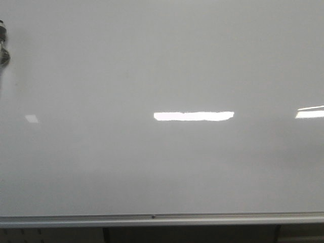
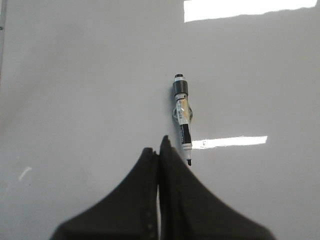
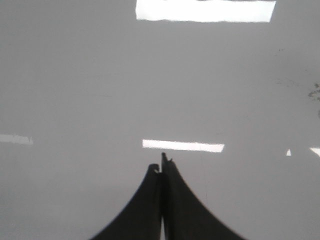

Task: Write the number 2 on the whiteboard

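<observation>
So the whiteboard (image 1: pixel 162 66) is totally blank right now, no 2 anywhere on it that I can see, just bright light reflections and the silver rail (image 1: pixel 162 218) along its lower edge. The marker (image 2: pixel 182 117) is sitting on the whiteboard, apparently held there by a round mount behind its barrel, maybe magnetic, though I can't tell for sure. Its writing tip looks uncapped and points toward the left pincer (image 2: pixel 159 147), which sits just beside that tip end with its fingers pressed together and holding nothing. In the front view you only catch a dark bit of the marker (image 1: pixel 3 43) at the far left edge of the whiteboard, so that's where it's parked, well away from the middle of the board. The right pincer (image 3: pixel 162 165) is also pressed together and empty, facing a bare stretch of whiteboard with a few faint smudges (image 3: pixel 312 90) off to one side. My guess is the marker is parked there so the left arm can grab it, and the pincer needs to spread before it can close on the barrel, so the writing hasn't started yet.
</observation>
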